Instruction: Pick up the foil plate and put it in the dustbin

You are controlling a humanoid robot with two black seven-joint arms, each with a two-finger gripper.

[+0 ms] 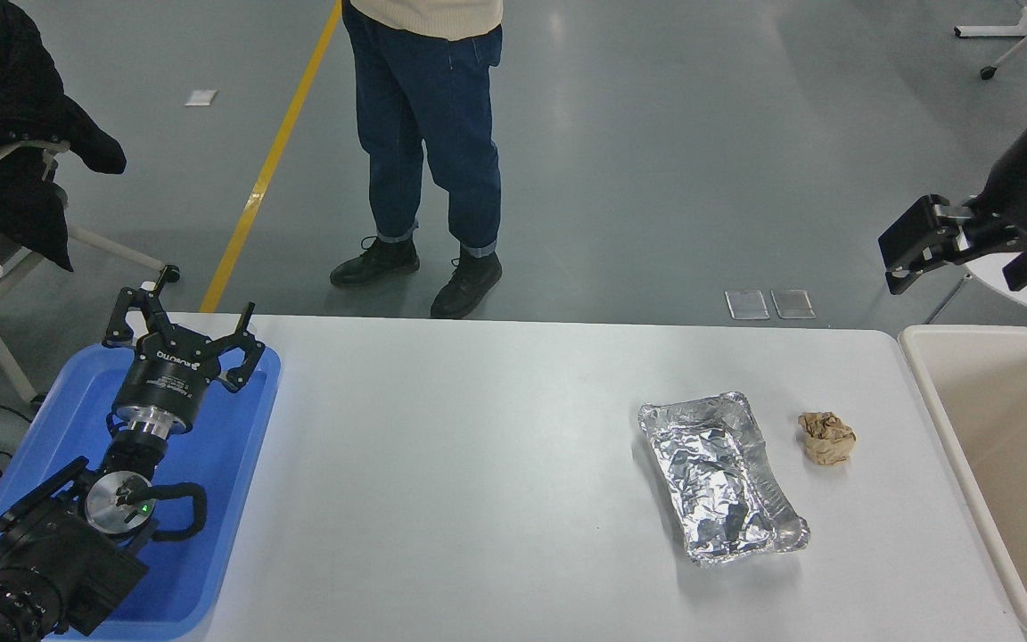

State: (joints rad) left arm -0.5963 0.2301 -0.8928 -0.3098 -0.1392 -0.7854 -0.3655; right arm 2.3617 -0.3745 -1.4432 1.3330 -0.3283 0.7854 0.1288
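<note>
Head view: foil plate (721,479) beside dustbin (995,464), left claw (182,330) released over blue tray (237,481), right claw (915,245) open and empty.

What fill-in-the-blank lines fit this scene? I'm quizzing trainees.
1. The foil plate lies on the ____ table.
2. The paper ball sits between the plate and the ____.
3. The left gripper hovers over the ____ tray.
4. The right gripper holds ____.

Missing: white; dustbin; blue; nothing
</note>
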